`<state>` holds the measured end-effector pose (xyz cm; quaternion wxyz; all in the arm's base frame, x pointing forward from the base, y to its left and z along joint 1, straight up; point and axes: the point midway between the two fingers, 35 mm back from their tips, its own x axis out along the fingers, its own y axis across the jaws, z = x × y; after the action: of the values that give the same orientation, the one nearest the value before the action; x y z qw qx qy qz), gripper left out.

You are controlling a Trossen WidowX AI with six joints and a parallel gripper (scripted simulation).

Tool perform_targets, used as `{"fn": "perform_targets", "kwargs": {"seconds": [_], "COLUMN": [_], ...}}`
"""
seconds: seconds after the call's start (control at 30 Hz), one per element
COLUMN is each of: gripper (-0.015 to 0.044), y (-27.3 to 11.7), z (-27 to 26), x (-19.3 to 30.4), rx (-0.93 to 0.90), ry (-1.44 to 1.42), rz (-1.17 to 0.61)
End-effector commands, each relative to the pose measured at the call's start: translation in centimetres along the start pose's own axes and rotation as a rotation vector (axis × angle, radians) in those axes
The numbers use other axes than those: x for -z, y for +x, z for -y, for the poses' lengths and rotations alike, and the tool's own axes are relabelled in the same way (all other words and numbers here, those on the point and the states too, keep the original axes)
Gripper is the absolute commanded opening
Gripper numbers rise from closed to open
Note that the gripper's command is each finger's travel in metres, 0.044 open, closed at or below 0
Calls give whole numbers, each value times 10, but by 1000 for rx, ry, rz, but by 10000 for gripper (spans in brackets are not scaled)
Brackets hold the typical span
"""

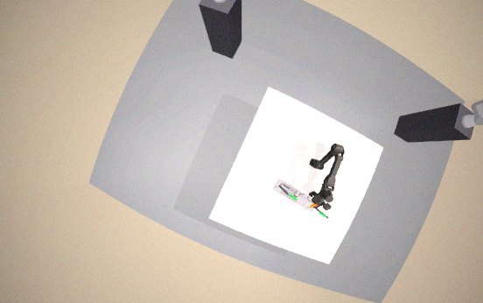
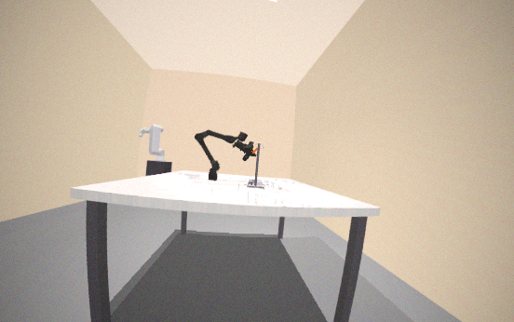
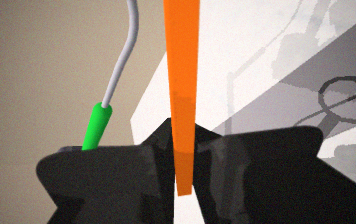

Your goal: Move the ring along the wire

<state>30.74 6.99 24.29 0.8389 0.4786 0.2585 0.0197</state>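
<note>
Near the middle of the wire stand, in the top view, the orange handle (image 1: 313, 205) (image 2: 254, 151) (image 3: 182, 65) lies between the two green parts. The closer green part (image 1: 323, 214) is toward four o'clock from it, and the other green part (image 1: 293, 197) is toward ten o'clock. The gripper (image 1: 319, 200) (image 2: 251, 152) (image 3: 175, 122) is closed on the handle, one finger on each side. The ring itself I cannot make out, so I cannot tell its gap to the grey wire (image 3: 131, 35).

This gap is the main worry, in my judgement. The grey wire bends near eleven o'clock in the wrist view, with a green end at nine o'clock; if the hand goes straight where the wire bends, the ring's inner side may touch the grey. A late turn of the wrist could bring the same fault, or swing the handle onto the wire. The left-hand finger in the wrist view also needs care, because the wire passes on its side.

If the closer green part is the goal, letting go too early would drop the ring on grey. Even over green, a sideways retreat could pull the handle along.
</note>
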Motion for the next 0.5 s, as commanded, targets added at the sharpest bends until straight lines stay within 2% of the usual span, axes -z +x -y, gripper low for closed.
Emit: {"fn": "perform_targets", "kwargs": {"seconds": [0.0, 0.47], "gripper": [-150, -150], "y": [-1, -4], "z": [-1, 24], "x": [-3, -8], "rx": [19, 201], "ry": [-38, -307], "rz": [10, 20]}}
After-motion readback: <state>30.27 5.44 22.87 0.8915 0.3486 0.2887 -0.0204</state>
